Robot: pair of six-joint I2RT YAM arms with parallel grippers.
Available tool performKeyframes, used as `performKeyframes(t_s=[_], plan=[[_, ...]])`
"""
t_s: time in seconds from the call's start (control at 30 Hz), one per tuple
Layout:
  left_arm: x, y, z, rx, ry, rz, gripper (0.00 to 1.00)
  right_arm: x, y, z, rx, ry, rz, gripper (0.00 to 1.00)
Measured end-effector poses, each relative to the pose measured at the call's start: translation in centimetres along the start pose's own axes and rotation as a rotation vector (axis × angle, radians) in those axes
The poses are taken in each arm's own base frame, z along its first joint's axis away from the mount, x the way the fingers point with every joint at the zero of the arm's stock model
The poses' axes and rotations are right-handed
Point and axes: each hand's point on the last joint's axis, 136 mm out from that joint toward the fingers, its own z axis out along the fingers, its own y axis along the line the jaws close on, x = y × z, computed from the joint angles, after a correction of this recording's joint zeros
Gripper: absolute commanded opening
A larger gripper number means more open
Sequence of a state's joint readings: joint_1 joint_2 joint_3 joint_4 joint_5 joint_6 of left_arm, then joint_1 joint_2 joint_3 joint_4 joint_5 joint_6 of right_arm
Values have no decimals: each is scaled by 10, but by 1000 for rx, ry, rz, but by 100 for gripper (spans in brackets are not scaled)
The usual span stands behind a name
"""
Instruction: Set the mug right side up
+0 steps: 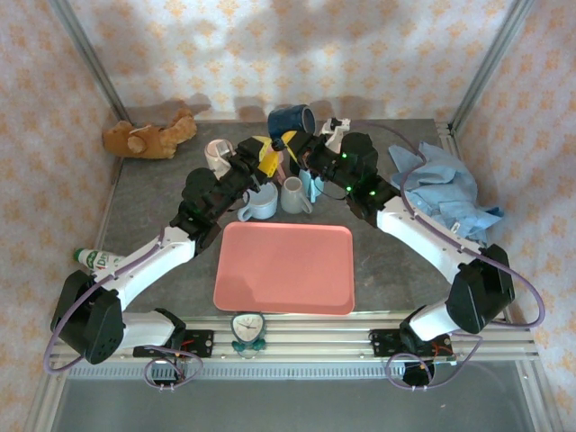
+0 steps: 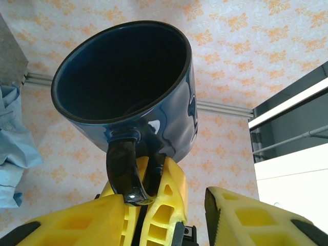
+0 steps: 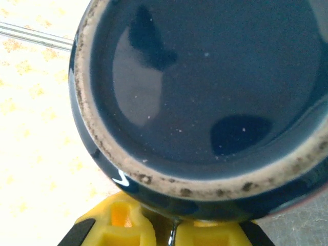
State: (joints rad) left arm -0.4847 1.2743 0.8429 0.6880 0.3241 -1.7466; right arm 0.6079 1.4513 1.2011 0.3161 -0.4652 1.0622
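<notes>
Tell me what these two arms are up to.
Both arms reach toward the back of the table, where a dark blue mug is up in the air between them. The right gripper is shut on the mug, and its camera faces the mug's base. The left gripper is open around the handle, looking into the mug's mouth. The mug is tipped sideways, not yet upright.

Open room over the pink tray (image 1: 283, 267); white mugs (image 1: 295, 194) crowd its far edge.
</notes>
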Motion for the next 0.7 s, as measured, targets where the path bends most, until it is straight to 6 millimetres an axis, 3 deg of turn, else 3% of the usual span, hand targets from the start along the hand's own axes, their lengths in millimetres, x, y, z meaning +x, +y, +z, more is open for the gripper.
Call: performKeyframes(t_s=[0.33,0.7], plan=[[-5,22,-1,-90,-22,-14,48,1,2,0,-8,4,-2,0],[-8,22,4,-71,-28,-48,41,2,4,0,-17,10,-3,0]])
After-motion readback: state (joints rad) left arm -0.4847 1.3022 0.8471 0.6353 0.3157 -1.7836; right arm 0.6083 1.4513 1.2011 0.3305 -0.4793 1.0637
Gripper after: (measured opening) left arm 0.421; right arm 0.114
